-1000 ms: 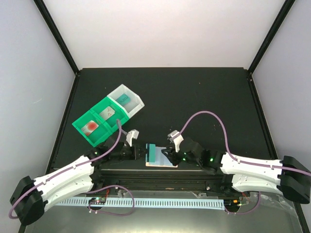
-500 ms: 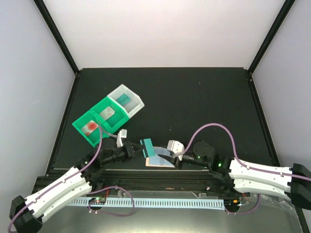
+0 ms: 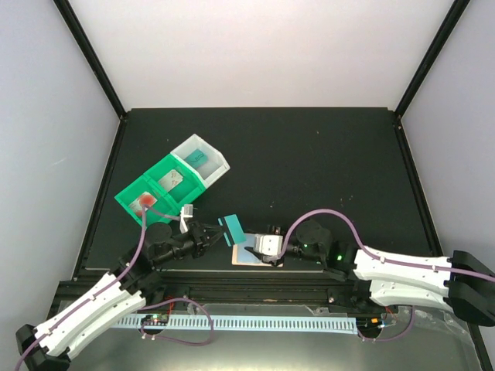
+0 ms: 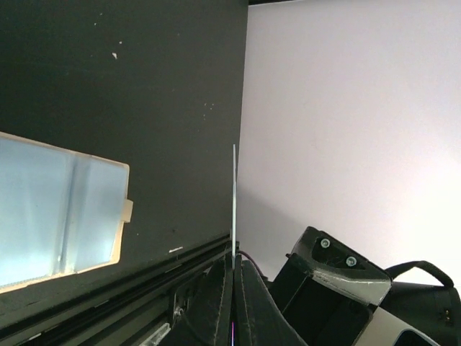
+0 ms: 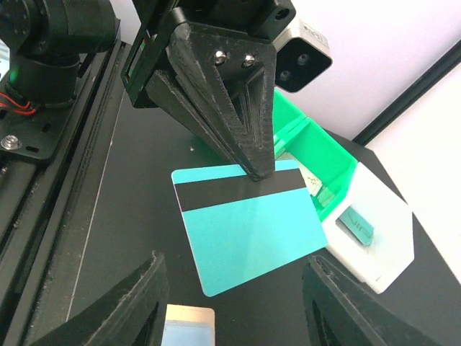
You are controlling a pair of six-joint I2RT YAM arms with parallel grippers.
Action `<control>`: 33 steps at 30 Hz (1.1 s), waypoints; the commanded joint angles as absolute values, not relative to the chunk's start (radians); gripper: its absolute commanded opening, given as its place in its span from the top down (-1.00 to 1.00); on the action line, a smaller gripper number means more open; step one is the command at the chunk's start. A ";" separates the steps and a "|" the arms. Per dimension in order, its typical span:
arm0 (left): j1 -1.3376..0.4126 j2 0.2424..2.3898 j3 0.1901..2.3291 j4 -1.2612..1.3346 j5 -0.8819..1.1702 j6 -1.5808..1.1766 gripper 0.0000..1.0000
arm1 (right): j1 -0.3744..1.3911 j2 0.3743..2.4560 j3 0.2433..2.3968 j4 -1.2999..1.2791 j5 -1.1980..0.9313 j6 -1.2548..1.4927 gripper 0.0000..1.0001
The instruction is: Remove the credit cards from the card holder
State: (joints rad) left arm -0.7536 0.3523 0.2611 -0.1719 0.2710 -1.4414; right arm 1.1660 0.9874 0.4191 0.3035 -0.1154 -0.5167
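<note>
Since a second ago the left gripper (image 3: pixel 214 232) has drawn back from the card holder (image 3: pixel 241 259) toward the left, carrying a teal credit card (image 3: pixel 231 226) clear of it, and the right gripper (image 3: pixel 255 250) has spread its fingers. The left gripper's fingers are pinched tight on one edge of that card, which is off the table (image 3: pixel 309 162); the right wrist view shows its teal face and dark stripe (image 5: pixel 248 227), while the left wrist view shows it edge-on as a thin line. The right gripper's fingers (image 5: pixel 137 303) stand well apart with nothing between them, poised over the card holder. The card holder lies open and flat on the table near the front edge, pale blue panels up. Further back on the left sits the green bin (image 3: pixel 158 191), with a red-blotched card (image 3: pixel 143 202) in one compartment and a pale card (image 3: pixel 172 179) in the next. A second teal card (image 3: pixel 197 157) lies in the white bin (image 3: pixel 219 165) touching it.
</note>
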 commanded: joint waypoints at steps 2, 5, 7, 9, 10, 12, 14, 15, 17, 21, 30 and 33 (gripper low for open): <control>-0.749 0.331 0.271 -0.138 0.321 -1.535 0.97 | 1.175 1.009 0.425 0.389 -0.124 -0.647 -0.09; -0.749 0.336 0.255 -0.103 0.334 -1.556 0.97 | 1.180 1.028 0.412 0.427 -0.101 -0.667 -0.11; -0.749 0.345 0.255 -0.096 0.340 -1.558 0.97 | 1.185 1.041 0.413 0.426 -0.081 -0.685 -0.11; -0.749 0.353 0.253 -0.083 0.350 -1.565 0.97 | 1.191 1.055 0.414 0.425 -0.058 -0.705 -0.10; -0.749 0.358 0.251 -0.070 0.356 -1.568 0.97 | 1.194 1.061 0.413 0.431 -0.043 -0.713 -0.10; -0.749 0.369 0.247 -0.051 0.371 -1.576 0.97 | 1.198 1.072 0.407 0.463 -0.001 -0.724 -0.10; -0.749 0.382 0.248 -0.040 0.388 -1.577 0.97 | 1.203 1.078 0.404 0.481 0.017 -0.742 -0.08; -0.749 0.387 0.248 -0.035 0.394 -1.580 0.97 | 1.207 1.081 0.402 0.491 0.032 -0.748 -0.05; -0.749 0.393 0.247 -0.024 0.410 -1.588 0.97 | 1.218 1.080 0.395 0.514 0.060 -0.761 0.07; -0.749 0.385 0.248 -0.017 0.405 -1.596 0.97 | 1.234 1.052 0.356 0.567 0.047 -0.770 0.31; -0.749 0.390 0.243 0.057 0.419 -1.601 0.96 | 1.253 0.998 0.300 0.568 -0.002 -0.739 0.98; -0.749 0.387 0.232 0.110 0.418 -1.580 0.62 | 1.255 0.978 0.304 0.560 0.003 -0.673 0.98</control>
State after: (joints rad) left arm -0.7536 0.3885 0.2344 -0.0219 0.4000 -1.5826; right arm 1.2442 1.0077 0.3153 0.5339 0.0200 -0.7532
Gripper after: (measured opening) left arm 0.069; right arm 0.012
